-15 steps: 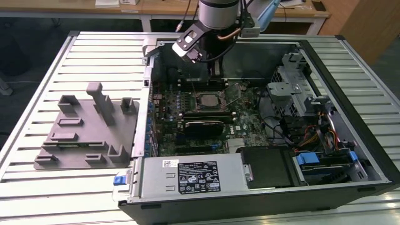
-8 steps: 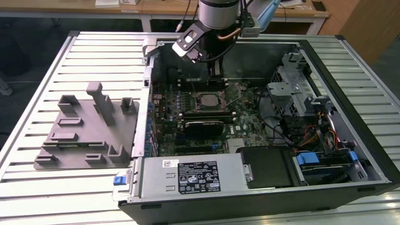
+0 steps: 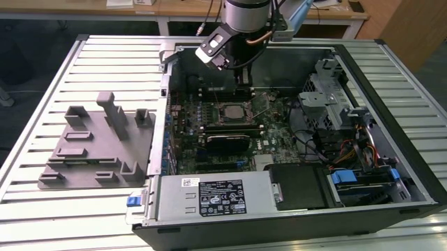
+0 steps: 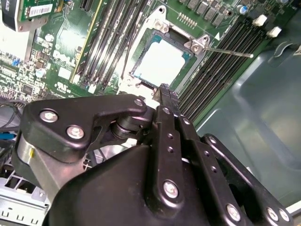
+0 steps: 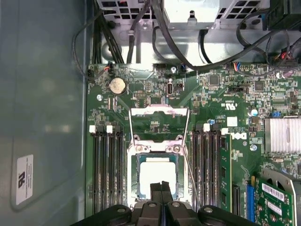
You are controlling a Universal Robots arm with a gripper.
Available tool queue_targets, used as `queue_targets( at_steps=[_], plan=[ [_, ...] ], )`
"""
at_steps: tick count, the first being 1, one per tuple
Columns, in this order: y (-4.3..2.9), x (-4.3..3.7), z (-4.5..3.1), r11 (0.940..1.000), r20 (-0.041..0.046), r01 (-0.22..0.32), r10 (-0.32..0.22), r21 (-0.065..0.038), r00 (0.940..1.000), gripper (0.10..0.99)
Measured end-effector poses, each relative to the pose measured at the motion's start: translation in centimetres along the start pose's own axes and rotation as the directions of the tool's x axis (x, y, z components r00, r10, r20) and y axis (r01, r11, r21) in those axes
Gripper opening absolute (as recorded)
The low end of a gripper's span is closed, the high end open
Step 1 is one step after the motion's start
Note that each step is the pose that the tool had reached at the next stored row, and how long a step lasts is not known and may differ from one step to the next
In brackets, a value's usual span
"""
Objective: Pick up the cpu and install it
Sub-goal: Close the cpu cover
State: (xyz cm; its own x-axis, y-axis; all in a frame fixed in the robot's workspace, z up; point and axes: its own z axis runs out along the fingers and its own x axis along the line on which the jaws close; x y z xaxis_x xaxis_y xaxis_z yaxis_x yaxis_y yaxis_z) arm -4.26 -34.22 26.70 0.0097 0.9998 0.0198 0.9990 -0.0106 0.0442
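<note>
Slatted metal counter (image 3: 91,57), pale grey, ribs running across.

Open computer case (image 3: 279,225) lying flat on the counter, side panel off, interior up. Grey fixture plate (image 3: 91,151) with upright posts on the counter at the exterior view's left, just beside the case wall.

Arm (image 3: 244,13) reaching down into the far half of the case.

Inside the case: green motherboard (image 3: 272,138) across the middle, silver power supply (image 3: 216,196) along the near edge, metal drive cage (image 3: 328,89) toward the exterior view's right.

On the board, in the first wrist view: CPU socket (image 5: 131,174) flanked on both sides by rows of black memory slots (image 5: 106,169). Load plate (image 5: 159,110) hinged up and open, lying back away from the socket. Thin retention lever (image 4: 228,52) released, angled out over the memory slots.

The cpu (image 5: 157,170) seated flat in the socket, shiny silver top up, square to the frame, uncovered.

Gripper (image 5: 162,185) fingers pressed together, no gap seen between them, nothing held. Tips hanging over the cpu's edge in both wrist views. Contact with the chip: cannot tell.

Coin cell (image 5: 117,85) on the board beyond the open load plate, well apart from the gripper.
</note>
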Motion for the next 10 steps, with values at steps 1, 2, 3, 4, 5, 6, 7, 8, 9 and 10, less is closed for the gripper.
queue_targets(
  at_steps=[1,2,3,4,5,6,7,8,9,10],
  plan=[
    [0.16,0.0,0.01,1.0,0.0,0.0,0.0,0.0,1.0,0.106],
    [0.34,0.0,0.02,1.0,0.0,0.0,0.0,0.0,1.0,0.106],
    [0.52,0.0,0.02,1.0,0.0,0.0,0.0,0.0,1.0,0.106],
    [0.69,0.01,0.03,1.0,0.0,0.0,0.0,0.0,1.0,0.106],
    [0.87,0.01,0.04,1.0,0.0,0.0,0.0,0.0,1.0,0.106],
    [1.05,0.01,0.05,1.0,-0.0001,0.0,0.0,0.0,1.0,0.106],
    [1.22,0.01,0.06,1.0,-0.0001,0.0,0.0,0.0,1.0,0.106],
    [1.39,0.01,0.06,1.0,0.0,0.0,0.0,0.0,1.0,0.106],
    [1.55,0.01,0.07,1.0,-0.0001,0.0,0.0,0.0,1.0,0.106],
    [1.7,0.02,0.08,1.0,-0.0001,0.0,0.0,0.0,1.0,0.106]
  ],
)
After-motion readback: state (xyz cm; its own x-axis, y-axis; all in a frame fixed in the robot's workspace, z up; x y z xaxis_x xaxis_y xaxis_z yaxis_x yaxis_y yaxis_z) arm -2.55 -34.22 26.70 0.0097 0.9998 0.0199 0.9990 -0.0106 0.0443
